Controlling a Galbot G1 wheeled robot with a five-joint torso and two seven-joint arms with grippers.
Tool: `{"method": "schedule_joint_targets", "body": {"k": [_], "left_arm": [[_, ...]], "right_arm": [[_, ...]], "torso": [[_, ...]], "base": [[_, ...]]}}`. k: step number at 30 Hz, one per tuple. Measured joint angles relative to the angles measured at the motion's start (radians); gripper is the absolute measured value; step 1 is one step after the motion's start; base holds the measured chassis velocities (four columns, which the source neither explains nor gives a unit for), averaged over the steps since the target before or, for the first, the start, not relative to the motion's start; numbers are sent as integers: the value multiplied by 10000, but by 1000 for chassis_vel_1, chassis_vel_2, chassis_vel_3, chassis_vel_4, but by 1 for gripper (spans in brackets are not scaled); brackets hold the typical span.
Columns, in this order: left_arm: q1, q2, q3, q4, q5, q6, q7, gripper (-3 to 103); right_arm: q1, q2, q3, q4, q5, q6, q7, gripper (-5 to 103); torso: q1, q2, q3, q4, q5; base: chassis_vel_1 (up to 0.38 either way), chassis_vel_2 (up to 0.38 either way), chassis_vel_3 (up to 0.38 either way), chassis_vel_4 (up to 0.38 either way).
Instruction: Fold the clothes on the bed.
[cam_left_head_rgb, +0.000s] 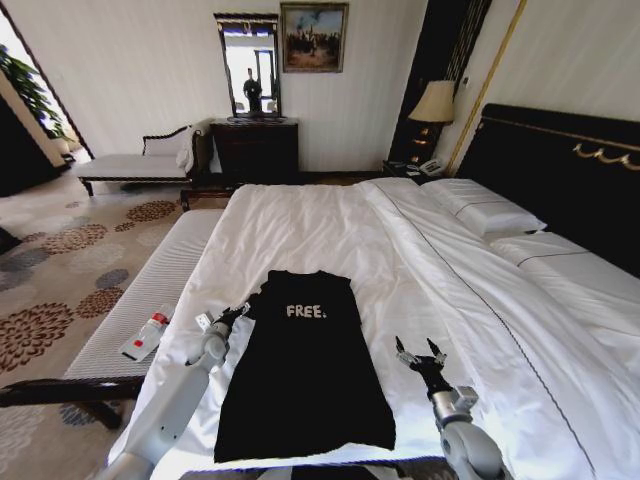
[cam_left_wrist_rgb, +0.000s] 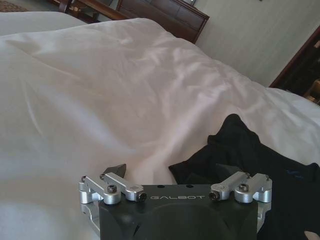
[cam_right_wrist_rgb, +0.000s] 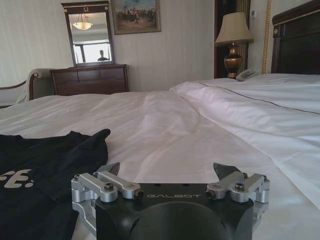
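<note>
Both sets of jaws are spread and hold nothing. The left gripper (cam_left_head_rgb: 238, 313) sits at the black T-shirt's (cam_left_head_rgb: 305, 370) left shoulder edge, the right gripper (cam_left_head_rgb: 421, 352) just off its right side. The T-shirt lies flat on the white bed (cam_left_head_rgb: 330, 230).

Matt black cloth T-shirt (cam_left_head_rgb: 305, 375) on smooth white cotton bed (cam_left_head_rgb: 320, 225).
</note>
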Motion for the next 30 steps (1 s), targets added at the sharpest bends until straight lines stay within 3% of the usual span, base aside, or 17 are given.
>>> {"method": "schedule_joint_targets", "body": {"k": [8,18,30], "left_arm": [[-275,-103,-97,-19,-1133,-75,245,100],[-608,-127,186,-140,-1412,121,333,100],[-1015,-287,300,602,-1581,398,163,101]], "right_arm": [[-107,-25,-107,-27,-62,0,1,100],[-318,-98,35,95,-53,3,-42,100],[-525,-155,98,313,-36,-22,-46,100]], "torso": [[-1,0,0,-3,1],[0,0,0,-4,0],[-1,0,0,-4,-1]], "base": [[0,0,0,0],[0,0,0,0],[0,0,0,0]]}}
